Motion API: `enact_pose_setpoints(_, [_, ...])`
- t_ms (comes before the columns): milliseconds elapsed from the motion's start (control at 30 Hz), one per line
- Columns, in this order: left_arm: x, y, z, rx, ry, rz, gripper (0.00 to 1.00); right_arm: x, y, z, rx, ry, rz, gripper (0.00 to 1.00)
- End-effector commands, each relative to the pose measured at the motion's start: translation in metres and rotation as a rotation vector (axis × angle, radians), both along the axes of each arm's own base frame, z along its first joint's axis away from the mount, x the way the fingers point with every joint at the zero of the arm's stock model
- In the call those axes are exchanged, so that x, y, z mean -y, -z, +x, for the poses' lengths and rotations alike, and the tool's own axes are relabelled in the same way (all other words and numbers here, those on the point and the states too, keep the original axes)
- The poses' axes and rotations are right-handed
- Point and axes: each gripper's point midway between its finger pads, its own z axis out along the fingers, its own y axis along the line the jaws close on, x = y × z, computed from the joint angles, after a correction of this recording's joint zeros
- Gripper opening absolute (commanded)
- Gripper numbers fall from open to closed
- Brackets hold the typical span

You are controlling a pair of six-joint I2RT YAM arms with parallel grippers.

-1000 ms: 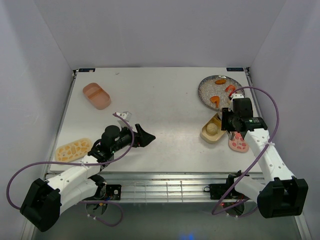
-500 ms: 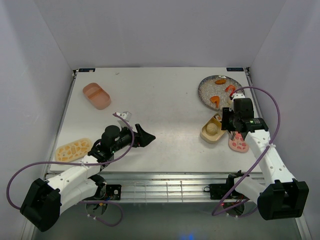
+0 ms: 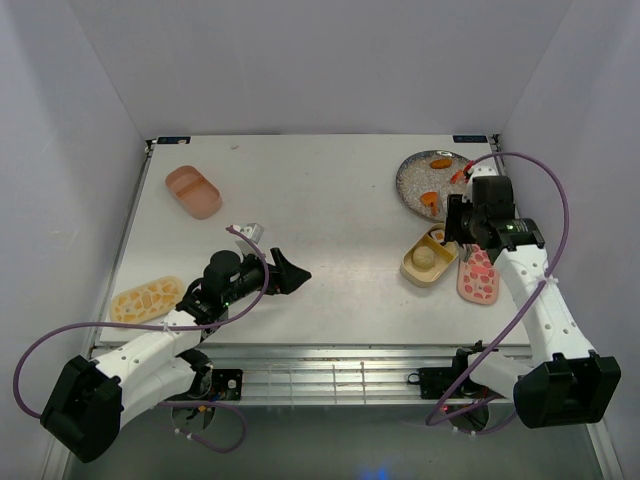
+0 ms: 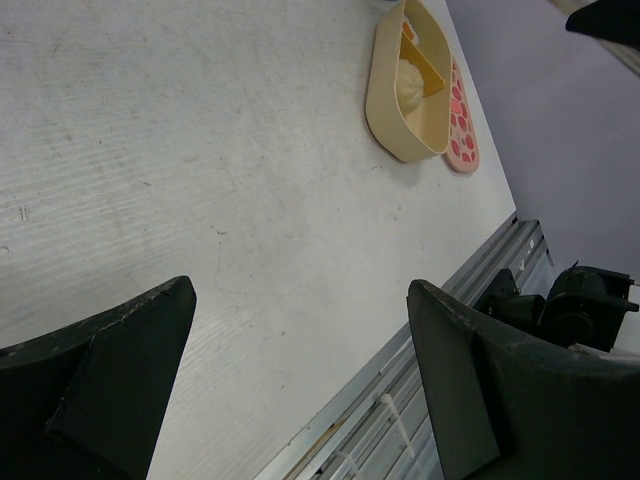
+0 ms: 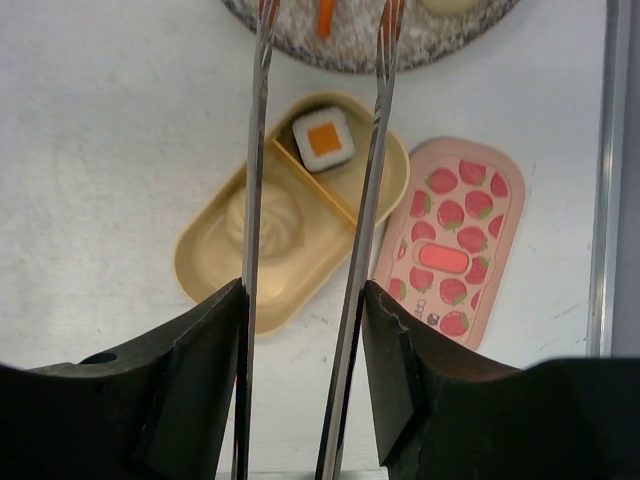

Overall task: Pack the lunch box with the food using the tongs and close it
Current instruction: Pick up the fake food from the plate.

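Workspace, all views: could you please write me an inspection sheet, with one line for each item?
Surface: white table, lightly scuffed.
Job's things: tan-yellow tray holds cream bun and dark-wrapped roll in separate compartments; pink lid beside it; pink tray far left; yellow lid near left; orange pieces on grey plate.
Clutter: nothing seen.
Grippers: left gripper open, holding nothing; right gripper part open, holding the tongs, which reach over the plate.
Cables: a purple cable loops off each arm.
Surroundings: plain white walls; metal rail at near edge.

Tray (image 3: pixel 409 271) before plate (image 3: pixel 411 186) — lid (image 3: pixel 478 276) right, bun (image 3: pixel 424 257) inside.
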Motion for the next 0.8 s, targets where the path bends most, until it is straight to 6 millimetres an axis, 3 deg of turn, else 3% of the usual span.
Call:
enact_pose_setpoints(0, [0.002, -0.004, 0.0, 0.015, 0.005, -0.003, 0.98, -0.007, -0.036, 0.019, 0.084, -0.011, 0.034, 0.54])
enact_pose_setpoints(267, [0.002, -0.001, 0.001, 0.009, 0.004, 0.005, 0.98, -0.008, -0.045, 0.077, 0.079, 0.006, 0.004, 0.54])
enact_pose_setpoints(500, [0.001, -0.003, 0.001, 0.018, 0.002, 0.004, 0.98, -0.007, -0.033, 0.107, 0.044, -0.01, -0.031, 0.54])
enact_pose_setpoints(567, [0.002, -0.002, 0.0, 0.015, 0.006, 0.003, 0.98, -0.001, -0.025, 0.117, 0.021, 0.004, -0.048, 0.54])
enact_pose_setpoints(600, [0.002, -0.003, 0.0, 0.015, 0.008, 0.002, 0.98, 0.005, -0.033, 0.125, 0.041, 0.036, -0.068, 0.54])
enact_pose_setpoints(767, [0.003, -0.004, 0.0, 0.015, 0.015, -0.002, 0.98, 0.026, -0.015, 0.139, -0.004, 0.192, -0.054, 0.53])
